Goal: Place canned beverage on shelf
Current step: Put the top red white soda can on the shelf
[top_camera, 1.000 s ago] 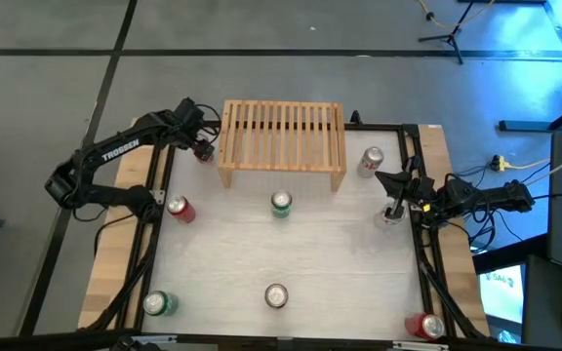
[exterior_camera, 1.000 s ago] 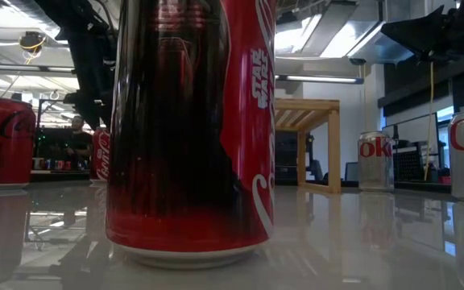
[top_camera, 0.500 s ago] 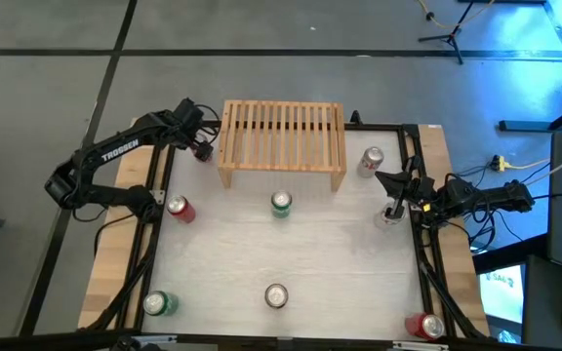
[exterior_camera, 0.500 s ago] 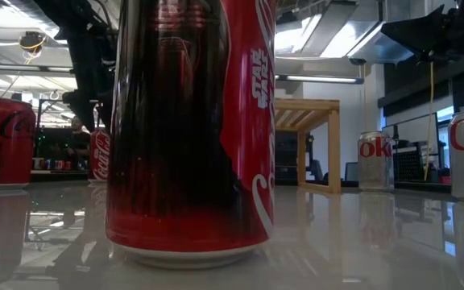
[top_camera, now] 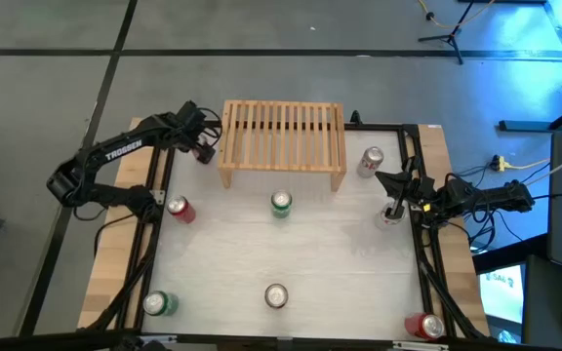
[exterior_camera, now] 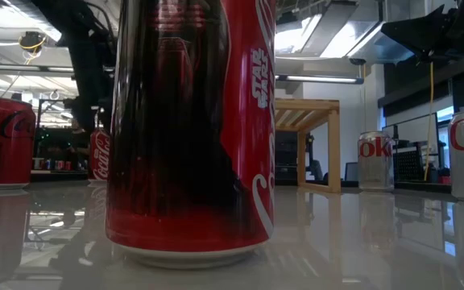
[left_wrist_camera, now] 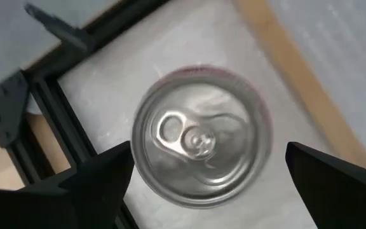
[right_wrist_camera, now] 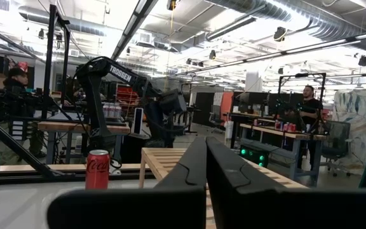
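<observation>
Left claw [top_camera: 203,151] has crept slightly downward, fingers open, hovering above the red can [left_wrist_camera: 202,135] standing on the desk [top_camera: 330,253] beside the shelf's left leg. Grasp looks imminent; right claw [top_camera: 394,207] waits closed at the desk's right edge.

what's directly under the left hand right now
A red can stands upright under the left hand, seen from above with its silver lid and pull tab, beside the shelf. The open fingers flank it. The can's side lettering is hidden.

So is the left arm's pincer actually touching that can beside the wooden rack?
Apart. The left wrist view looks down on the can with both fingers spread wide, bare table showing between the right one and its rim.
</observation>
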Robot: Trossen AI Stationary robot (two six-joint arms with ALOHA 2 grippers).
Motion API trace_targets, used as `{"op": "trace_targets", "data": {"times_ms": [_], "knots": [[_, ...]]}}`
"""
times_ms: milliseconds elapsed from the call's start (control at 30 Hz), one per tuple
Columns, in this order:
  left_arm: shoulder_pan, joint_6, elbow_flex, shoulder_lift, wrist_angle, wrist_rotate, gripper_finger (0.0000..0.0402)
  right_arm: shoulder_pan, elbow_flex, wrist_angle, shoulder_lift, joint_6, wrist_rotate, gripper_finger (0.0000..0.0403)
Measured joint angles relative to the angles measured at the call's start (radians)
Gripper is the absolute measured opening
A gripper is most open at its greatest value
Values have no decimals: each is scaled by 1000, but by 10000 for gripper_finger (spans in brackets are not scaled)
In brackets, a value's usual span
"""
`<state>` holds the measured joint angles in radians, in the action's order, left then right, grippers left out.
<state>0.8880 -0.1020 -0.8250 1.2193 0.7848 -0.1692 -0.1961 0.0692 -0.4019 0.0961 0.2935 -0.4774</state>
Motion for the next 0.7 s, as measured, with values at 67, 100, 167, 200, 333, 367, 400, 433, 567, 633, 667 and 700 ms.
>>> {"op": "trace_targets", "data": {"times_ms": [67, 100, 167, 200, 333, 367, 400, 433, 567, 633, 667, 700], "knots": [[5, 0, 13, 13, -34, 11, 394, 0, 0, 0, 0, 0, 0, 1], [7, 2, 17, 21, -50, 21, 394, 0, 0, -2, 0, 0, 0, 1], [11, 4, 20, 36, -60, 26, 394, 0, 0, -9, 0, 0, 0, 1], [11, 5, 20, 45, -61, 27, 393, 0, 0, -13, 0, 0, 0, 1], [11, 23, 21, 79, -55, 27, 365, 0, 0, -16, 0, 1, 0, 1], [11, 26, 21, 83, -52, 27, 351, 0, 0, -16, 0, 2, 0, 1], [11, 27, 21, 85, -48, 29, 337, 0, 0, -16, 0, 2, 0, 1], [11, 32, 21, 85, -41, 30, 321, 0, 0, -16, 0, 2, 0, 1], [11, 48, 21, 73, -26, 31, 260, 0, 0, -16, 0, 2, 0, 1], [11, 55, 21, 58, -2, 33, 258, 0, 0, -16, 0, 2, 0, 1], [10, 57, 14, 52, 14, 32, 258, 0, 0, -16, 0, 2, 0, 1], [10, 60, 4, 45, 28, 33, 258, 0, 0, -16, 0, 2, 0, 1]]}}
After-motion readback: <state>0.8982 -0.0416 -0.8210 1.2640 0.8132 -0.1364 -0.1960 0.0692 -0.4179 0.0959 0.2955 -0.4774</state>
